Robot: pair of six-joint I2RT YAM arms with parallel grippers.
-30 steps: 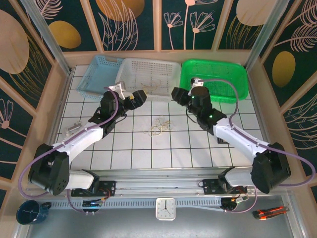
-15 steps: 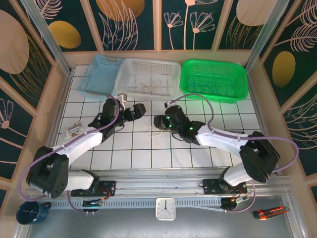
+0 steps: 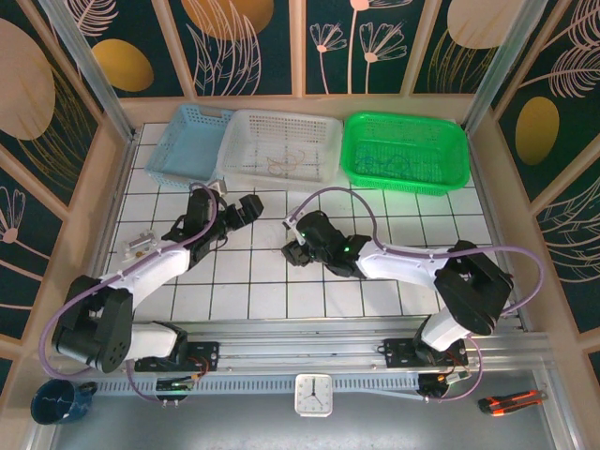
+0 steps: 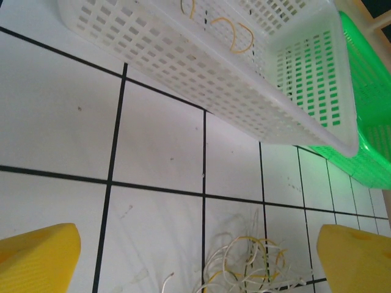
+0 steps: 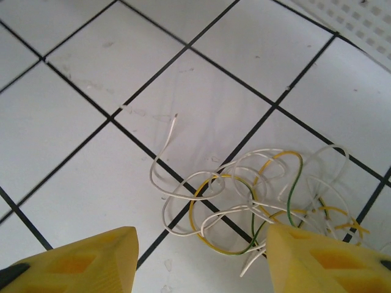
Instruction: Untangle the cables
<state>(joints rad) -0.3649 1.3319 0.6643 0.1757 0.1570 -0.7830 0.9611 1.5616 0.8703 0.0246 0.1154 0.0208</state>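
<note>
The right gripper [image 5: 201, 244] hangs directly over the work, its two yellow fingers at the lower left and lower right corners of the right wrist view. The jaws stand part-way open and hold nothing. The cables [image 5: 256, 198] lie just beyond the fingertips, offset toward the right-hand finger, where one whitish strand end nearly reaches the pad. The tangle is a flat, loose nest of whitish, yellowish and green loops. Its long axis runs from a single free whitish tail at the frame centre-left to the denser knot at the lower right edge. In judgement, the coming grasp depends on this offset: the dense part sits off-centre between the jaws, while the free tail offers the cleanest single strand. The left gripper [image 4: 198, 235] is fully spread and empty. It is the farther of the two, and its wrist view shows the tangle at bottom centre. The surface is a table [image 3: 234, 281] of white tiles with dark grout lines, with open room on all sides of the tangle. At the far edge stand a blue basket [image 3: 178, 150], a white basket [image 3: 253, 127] containing yellowish strands, and a green basket [image 3: 361, 131] containing dark strands.
</note>
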